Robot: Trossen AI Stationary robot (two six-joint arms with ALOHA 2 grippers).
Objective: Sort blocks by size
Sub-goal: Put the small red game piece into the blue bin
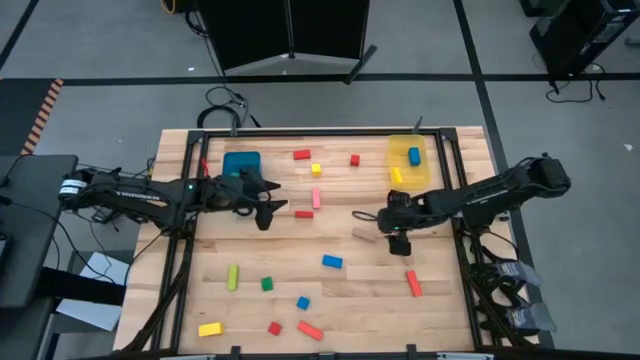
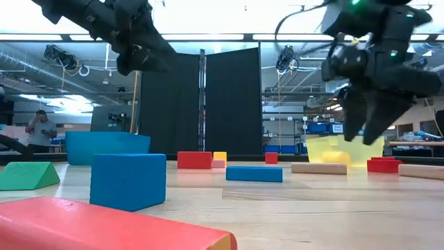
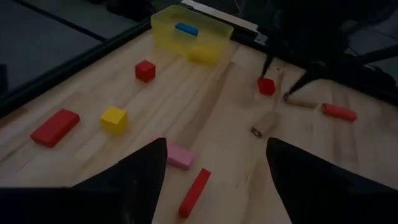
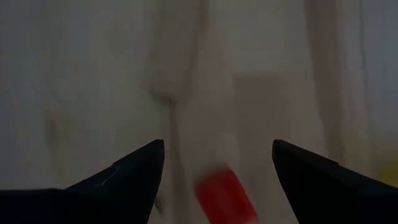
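Left gripper (image 1: 272, 207) hovers at table centre-left, fingers spread wide, empty, just at 9 o'clock of the thin red bar (image 1: 304, 214) and pink block (image 1: 316, 198); likely lining up on one.

Blue bin (image 1: 241, 163) sits at its 11 o'clock; contents hidden.

Loose blocks (image 1: 332, 262) scatter toward 6 o'clock.

Right gripper (image 1: 398, 238), wide and empty, points down over a small red cube (image 3: 267, 86), probably its next pick.

Yellow bin (image 1: 409, 160), at 12 o'clock of it, holds a blue block (image 1: 414, 155) and a yellow block (image 1: 396, 175).

One camera looks straight down on my table (image 1: 330, 290); another sits level at its surface. Wrist cameras peer past my fingers.
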